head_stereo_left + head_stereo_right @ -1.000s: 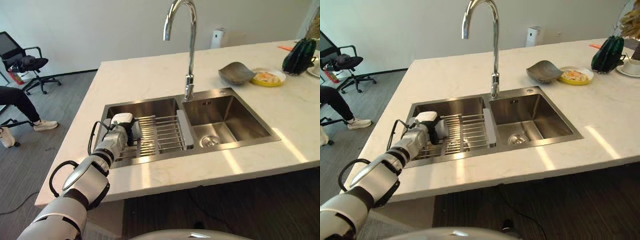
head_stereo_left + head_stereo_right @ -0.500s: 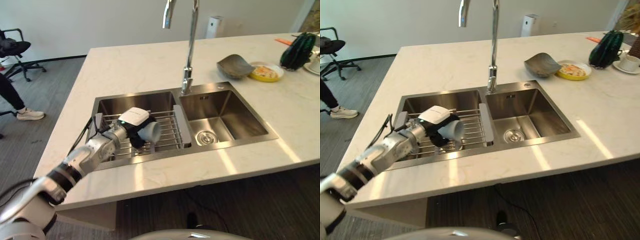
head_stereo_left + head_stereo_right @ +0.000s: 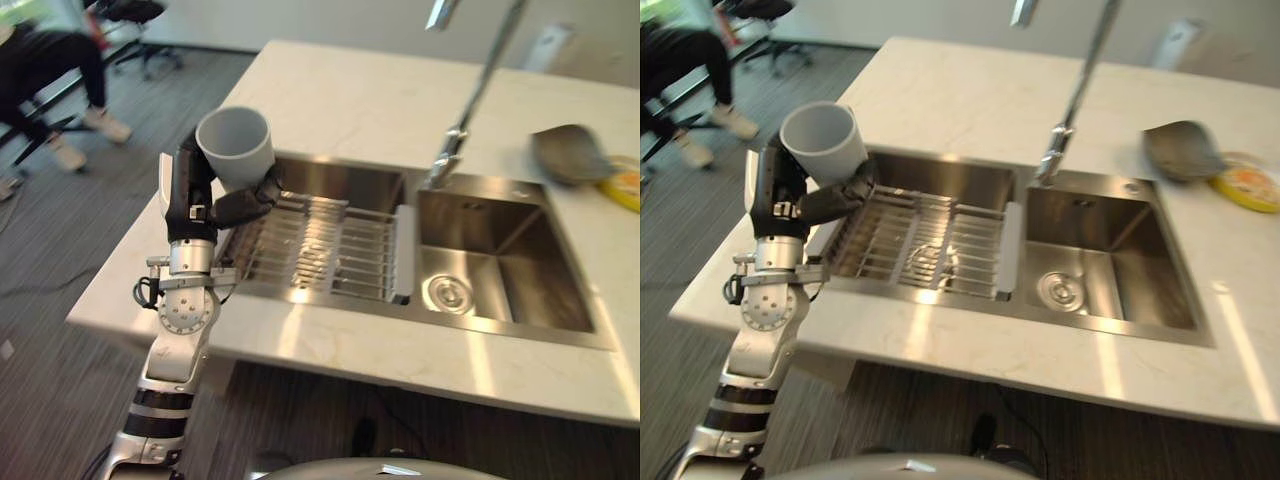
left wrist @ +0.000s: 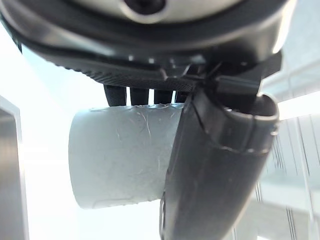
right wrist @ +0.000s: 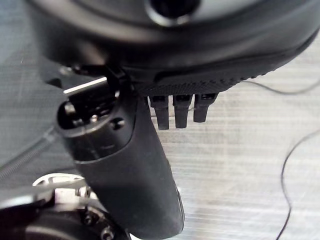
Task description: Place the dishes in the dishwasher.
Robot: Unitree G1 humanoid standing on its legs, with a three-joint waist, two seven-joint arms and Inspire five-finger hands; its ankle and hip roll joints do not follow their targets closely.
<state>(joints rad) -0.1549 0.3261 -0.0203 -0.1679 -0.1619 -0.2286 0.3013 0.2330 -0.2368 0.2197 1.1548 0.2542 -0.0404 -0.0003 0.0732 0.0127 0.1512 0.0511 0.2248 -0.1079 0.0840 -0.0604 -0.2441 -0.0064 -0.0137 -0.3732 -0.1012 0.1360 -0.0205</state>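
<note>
Your left hand (image 3: 215, 205) is wrapped around a grey cup (image 3: 236, 147), holding it up above the left corner of the sink (image 3: 500, 260). Your right hand (image 5: 125, 165) holds nothing, fingers relaxed.

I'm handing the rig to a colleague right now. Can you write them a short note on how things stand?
Left hand: shut on the pale grey plastic cup, held upright above the left edge of the steel sink, beside the wire drying rack.
Right hand: down over the grey floor, fingers relaxed, holding nothing.
Done: cup lifted out of the sink.
Left: carry the cup to the dishwasher and load it. A dark grey bowl and a yellow plate sit on the white countertop by the faucet.
</note>
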